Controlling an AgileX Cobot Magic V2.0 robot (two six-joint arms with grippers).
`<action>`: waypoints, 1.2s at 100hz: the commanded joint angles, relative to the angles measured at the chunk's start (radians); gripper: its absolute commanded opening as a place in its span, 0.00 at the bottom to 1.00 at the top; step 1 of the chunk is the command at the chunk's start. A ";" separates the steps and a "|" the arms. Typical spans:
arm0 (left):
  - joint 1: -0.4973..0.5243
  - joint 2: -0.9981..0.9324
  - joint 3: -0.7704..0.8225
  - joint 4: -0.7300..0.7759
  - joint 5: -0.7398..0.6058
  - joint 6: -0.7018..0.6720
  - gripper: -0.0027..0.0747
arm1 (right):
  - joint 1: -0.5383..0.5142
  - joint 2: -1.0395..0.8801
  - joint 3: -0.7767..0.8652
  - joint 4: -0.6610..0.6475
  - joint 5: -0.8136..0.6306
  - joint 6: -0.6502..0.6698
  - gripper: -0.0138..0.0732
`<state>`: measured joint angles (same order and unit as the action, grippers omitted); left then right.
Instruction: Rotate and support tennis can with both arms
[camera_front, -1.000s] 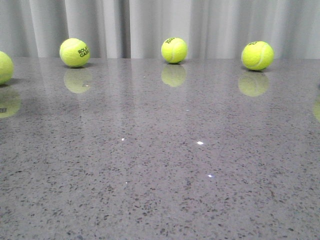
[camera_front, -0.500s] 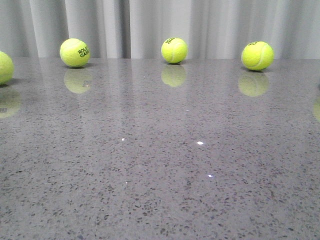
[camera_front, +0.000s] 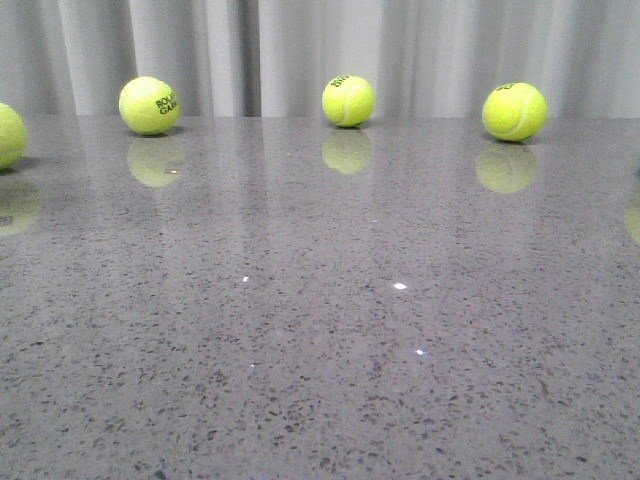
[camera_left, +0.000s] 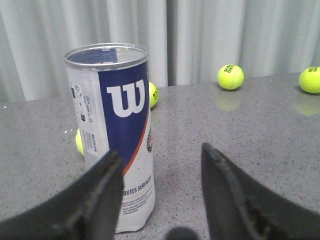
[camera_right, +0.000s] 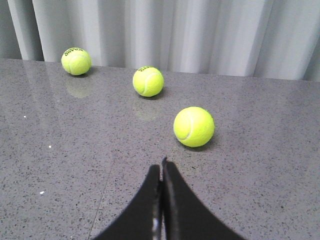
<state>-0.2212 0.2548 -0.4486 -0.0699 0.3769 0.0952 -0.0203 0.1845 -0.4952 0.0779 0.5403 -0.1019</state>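
Note:
The tennis can (camera_left: 112, 130) shows only in the left wrist view. It stands upright and open-topped on the grey table, navy-and-white label with the white W facing me, silver rim on top. My left gripper (camera_left: 161, 157) is open and empty; the can stands just beyond its fingers, partly behind one finger (camera_left: 102, 195). My right gripper (camera_right: 161, 167) is shut and empty, well above the table, with a tennis ball (camera_right: 194, 126) a little beyond its tips. Neither the can nor any arm shows in the front view.
Several yellow-green tennis balls lie along the table's far edge by the grey curtain in the front view: (camera_front: 149, 105), (camera_front: 348, 100), (camera_front: 515, 111), and one at the left edge (camera_front: 8, 135). One ball (camera_left: 79, 142) sits behind the can; others lie farther off (camera_left: 230, 77).

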 joint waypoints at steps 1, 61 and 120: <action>-0.003 0.011 -0.022 -0.015 -0.109 -0.012 0.20 | -0.007 0.009 -0.024 0.004 -0.080 -0.001 0.08; -0.003 0.011 -0.022 -0.015 -0.114 -0.012 0.01 | -0.007 0.009 -0.024 0.004 -0.080 -0.001 0.08; 0.021 -0.029 0.118 0.030 -0.226 -0.016 0.01 | -0.007 0.009 -0.024 0.004 -0.080 -0.001 0.08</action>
<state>-0.2163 0.2398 -0.3416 -0.0456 0.2727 0.0936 -0.0203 0.1845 -0.4952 0.0779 0.5403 -0.1019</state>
